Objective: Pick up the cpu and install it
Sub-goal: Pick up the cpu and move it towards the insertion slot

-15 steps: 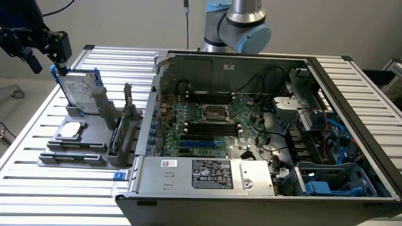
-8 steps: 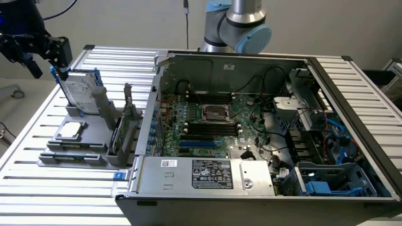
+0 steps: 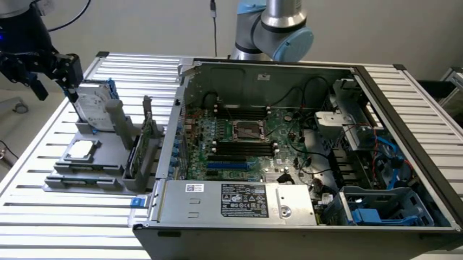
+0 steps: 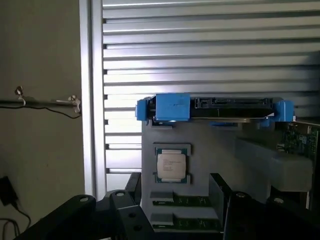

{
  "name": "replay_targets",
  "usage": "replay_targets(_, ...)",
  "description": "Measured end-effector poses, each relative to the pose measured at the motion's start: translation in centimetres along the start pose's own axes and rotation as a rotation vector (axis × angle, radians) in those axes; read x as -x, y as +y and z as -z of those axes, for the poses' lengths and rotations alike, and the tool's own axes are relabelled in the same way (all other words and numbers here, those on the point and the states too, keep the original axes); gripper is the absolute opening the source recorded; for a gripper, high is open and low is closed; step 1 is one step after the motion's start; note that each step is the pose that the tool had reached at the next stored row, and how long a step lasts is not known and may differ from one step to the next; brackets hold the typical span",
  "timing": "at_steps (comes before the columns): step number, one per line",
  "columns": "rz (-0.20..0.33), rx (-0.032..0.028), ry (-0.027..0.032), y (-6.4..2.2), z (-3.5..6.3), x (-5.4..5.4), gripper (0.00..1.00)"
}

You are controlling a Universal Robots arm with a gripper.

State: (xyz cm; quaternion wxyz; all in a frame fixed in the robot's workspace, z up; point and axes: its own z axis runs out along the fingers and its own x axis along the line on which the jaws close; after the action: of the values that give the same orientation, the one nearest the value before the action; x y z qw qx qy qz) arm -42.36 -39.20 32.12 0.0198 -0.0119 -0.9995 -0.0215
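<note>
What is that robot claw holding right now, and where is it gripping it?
Nothing. The gripper is open and empty; the cpu lies untouched in its gray holder.

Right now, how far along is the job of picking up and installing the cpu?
Nothing looks done yet. The small square silvery cpu lies in its grey holder, untouched. The open gripper hovers above it, empty. The dark metal-framed socket looks empty, so pickup and install remain.
</note>
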Motion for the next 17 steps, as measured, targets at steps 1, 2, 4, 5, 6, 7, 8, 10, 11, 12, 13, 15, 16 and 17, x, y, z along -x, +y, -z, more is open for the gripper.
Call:
replay_targets(1,0.001,0.0000,0.0002,-0.21,-0.18,0.0,0.65)
replay_targets(2,0.003,0.0001,0.0004,-0.39,-0.36,0.0,0.65)
replay_targets(4,0.007,0.0001,0.0006,-0.69,-0.71,0.0,0.65)
replay_targets(5,0.010,-0.0002,0.0010,-0.81,-0.87,0.1,0.65)
replay_targets(6,0.012,-0.0002,0.0012,-0.94,-1.04,0.1,0.65)
replay_targets(7,0.015,-0.0003,0.0014,-1.07,-1.24,0.1,0.65)
replay_targets(8,0.018,-0.0004,0.0016,-1.19,-1.41,0.1,0.65)
replay_targets(10,0.024,-0.0005,0.0019,-1.44,-1.76,0.1,0.65)
replay_targets(11,0.027,-0.0006,0.0022,-1.55,-1.93,0.1,0.65)
replay_targets(12,0.030,-0.0005,0.0021,-1.67,-2.12,0.1,0.65)
replay_targets(13,0.032,-0.0008,0.0024,-1.77,-2.29,0.1,0.65)
replay_targets(15,0.036,-0.0009,0.0026,-1.97,-2.64,0.2,0.65)
replay_targets(16,0.038,-0.0010,0.0026,-2.08,-2.83,0.2,0.65)
replay_targets(17,0.039,-0.0010,0.0027,-2.18,-3.00,0.2,0.65)
